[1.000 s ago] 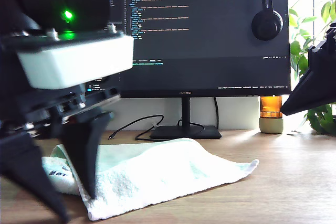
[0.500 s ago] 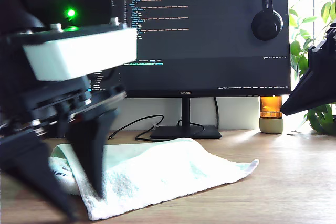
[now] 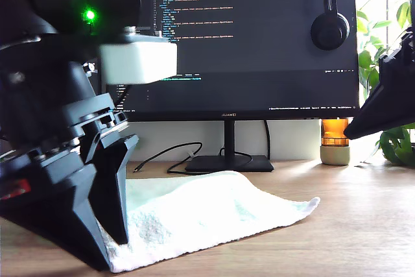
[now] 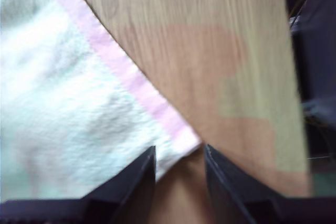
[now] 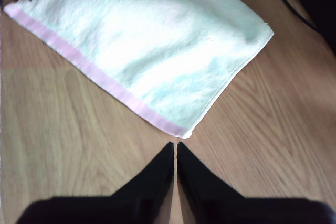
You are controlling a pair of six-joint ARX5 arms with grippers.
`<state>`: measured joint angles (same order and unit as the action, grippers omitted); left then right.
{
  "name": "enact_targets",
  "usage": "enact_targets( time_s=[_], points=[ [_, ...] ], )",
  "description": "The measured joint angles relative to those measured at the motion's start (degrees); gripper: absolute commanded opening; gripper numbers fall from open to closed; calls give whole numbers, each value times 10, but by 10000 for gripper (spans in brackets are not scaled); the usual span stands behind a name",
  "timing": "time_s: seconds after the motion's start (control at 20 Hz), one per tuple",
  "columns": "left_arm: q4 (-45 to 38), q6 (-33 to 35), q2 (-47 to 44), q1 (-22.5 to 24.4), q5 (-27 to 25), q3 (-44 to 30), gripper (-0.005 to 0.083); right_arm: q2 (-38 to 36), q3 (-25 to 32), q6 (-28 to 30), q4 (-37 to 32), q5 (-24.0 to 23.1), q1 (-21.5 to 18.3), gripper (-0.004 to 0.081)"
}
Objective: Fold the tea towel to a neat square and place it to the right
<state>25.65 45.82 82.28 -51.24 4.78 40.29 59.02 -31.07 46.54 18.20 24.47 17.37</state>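
The tea towel (image 3: 207,212) lies spread on the wooden desk, near white with a pale mint tint, and rumpled into a low hump. In the wrist views its pink edging shows. My first gripper (image 3: 109,251) fills the exterior view's left, open, fingertips down at the towel's near corner. In the first wrist view that pink-edged corner of the towel (image 4: 63,119) lies between the spread jaws of the first gripper (image 4: 179,148). My second gripper (image 5: 175,144) is shut on nothing, hovering over bare wood just short of another corner of the towel (image 5: 142,40). It shows at the exterior view's right (image 3: 353,133).
A monitor (image 3: 246,43) on a black stand (image 3: 227,162) stands behind the towel, headphones (image 3: 329,27) hung on its top corner. A black cable (image 3: 165,154) runs beside the stand. An amber jar (image 3: 334,141) and a plant (image 3: 389,63) are at the exterior view's right.
My first gripper has turned and come down onto the towel's near corner, now hiding the lettered end. The second gripper and the towel have barely moved.
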Motion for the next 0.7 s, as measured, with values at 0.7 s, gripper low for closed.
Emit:
enact_targets(
  time_s=[0.7],
  points=[
    [-25,-172,26,25,29,5,168,0,0,-28,-2,-11,16,-11]
  ],
)
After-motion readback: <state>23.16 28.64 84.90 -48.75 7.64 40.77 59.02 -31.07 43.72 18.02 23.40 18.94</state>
